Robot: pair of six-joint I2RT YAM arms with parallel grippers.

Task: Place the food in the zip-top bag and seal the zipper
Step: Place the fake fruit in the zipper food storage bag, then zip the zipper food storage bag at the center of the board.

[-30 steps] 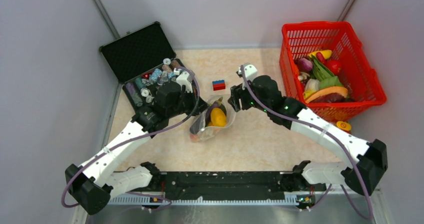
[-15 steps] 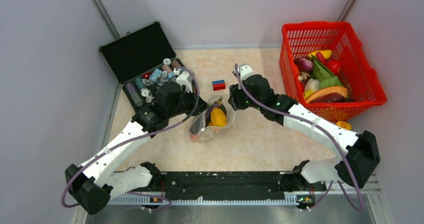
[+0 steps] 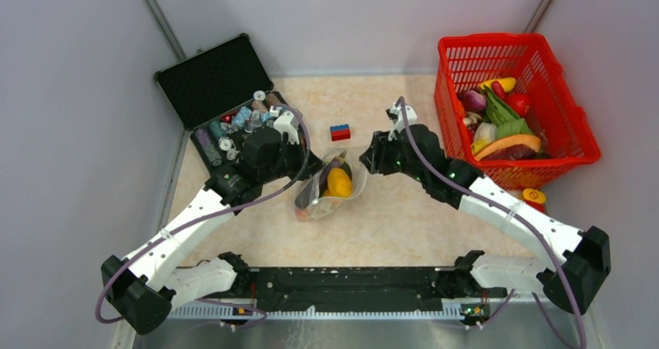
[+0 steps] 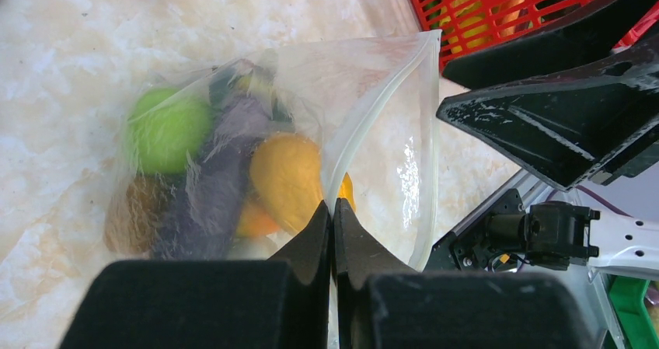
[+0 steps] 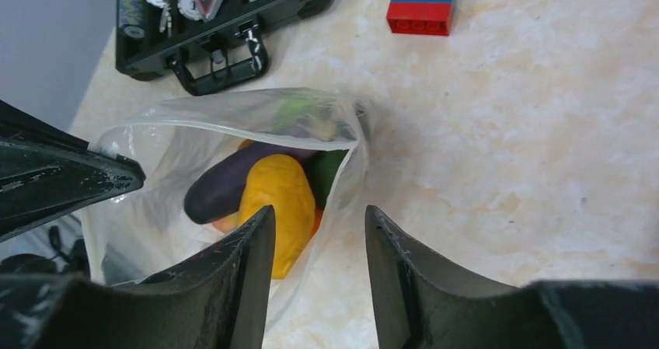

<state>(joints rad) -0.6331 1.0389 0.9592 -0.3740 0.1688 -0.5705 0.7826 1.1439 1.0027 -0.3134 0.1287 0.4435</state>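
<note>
On table (image 3: 404,225): left gripper (image 4: 332,209) pinches zip-top bag (image 4: 388,116) (food (image 4: 284,174) inside).

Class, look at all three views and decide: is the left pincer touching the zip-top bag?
Touching. The left wrist view shows the left pincer closed on the rim of the clear zip-top bag, with the film pinched between its fingertips.

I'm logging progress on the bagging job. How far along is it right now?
Done: a green fruit, eggplant and yellow piece lie inside the zip-top bag. In hand: the left gripper pinches the bag's rim, the right gripper hangs open at the mouth. Left: the zipper gapes unsealed; the red basket holds more toy food, should that be wanted too.
</note>
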